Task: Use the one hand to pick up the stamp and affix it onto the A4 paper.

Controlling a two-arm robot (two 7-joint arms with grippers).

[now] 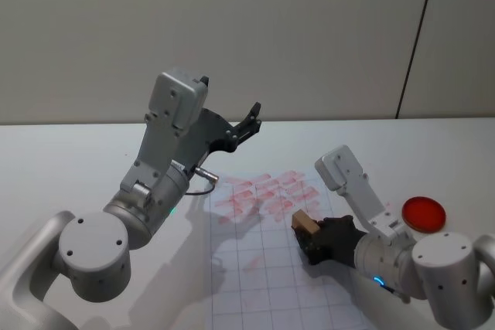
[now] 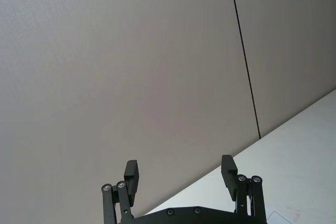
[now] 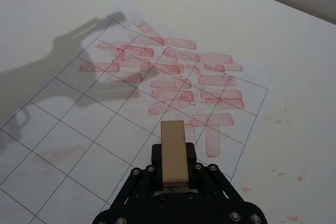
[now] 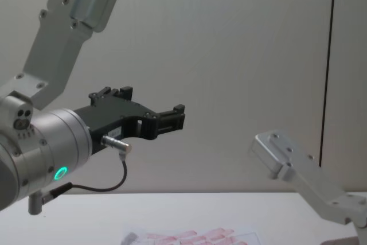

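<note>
Table [image 1: 62, 160]: white, against a pale wall; it carries the sheet and the pad.
A4 paper [image 1: 271, 276]: lies flat on the table in front of the robot, ruled with a thin black grid; the far squares are stamped, the near ones mostly bare.
Left gripper [image 2: 179, 165]: raised high above the table on its grey arm and aimed toward the wall, jaws spread wide with nothing between them.
Right gripper [image 3: 174, 156]: low over the right part of the sheet, black jaws clenched on the sides of the stamp.
Stamped marks [image 3: 173, 85]: a crowded cluster of red-pink rectangles on the far part of the grid, some overlapping, one or two standing crosswise.
Ink pad [image 1: 423, 213]: a round red disc on the bare table, right of the sheet and apart from it.
Stamp [image 3: 173, 140]: a light-brown wooden block gripped by the right gripper, over the paper at the near edge of the marks; I cannot tell whether it touches the sheet.
</note>
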